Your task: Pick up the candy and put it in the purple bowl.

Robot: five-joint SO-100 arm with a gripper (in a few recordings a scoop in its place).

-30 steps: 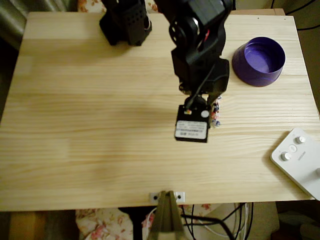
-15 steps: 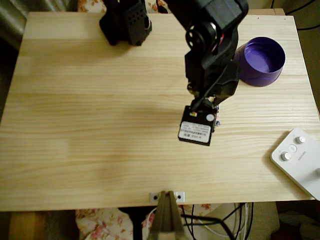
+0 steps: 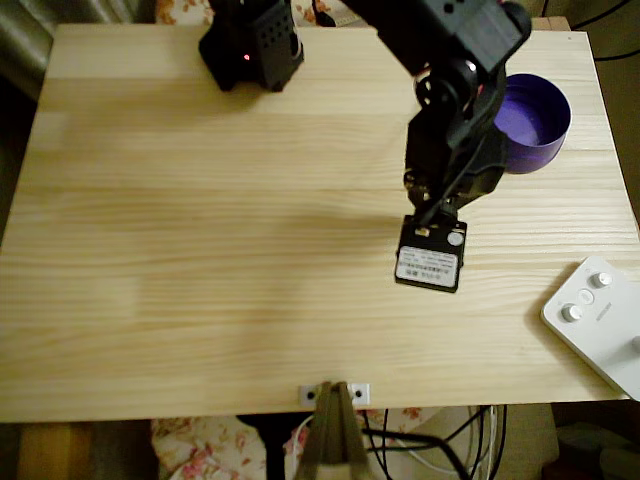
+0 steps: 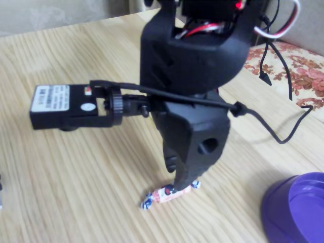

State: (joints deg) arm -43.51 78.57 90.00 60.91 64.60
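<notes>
Shift: arm and its boxy wrist camera (image 3: pixel 430 265) have moved rightward across the bench (image 3: pixel 200 250) in the overhead view since a second ago, closer to the purple bowl (image 3: pixel 535 115); the arm now overlaps the bowl's left rim, covering more of it than earlier.
Count: one candy (image 4: pixel 169 194), one purple bowl, one white device with round knobs (image 3: pixel 600 320), one dark motor base (image 3: pixel 250 40) at the far bench edge.
Hand: hand (image 4: pixel 183 183) points down, dark fingertips part open at the middle of the candy.
Candy: white wrapper with pink and dark marks, twisted ends sticking out either side of the fingertips; lies level, on the wood.
Bowl: upright, near the right rear bench corner in the overhead view; in the fixed view its rim (image 4: pixel 296 210) sits lower right, apart from the candy.
Views: fixed view shows candy and fingertips plainly; overhead view has both hidden under the arm and camera, but shows the white device at the right bench edge.
</notes>
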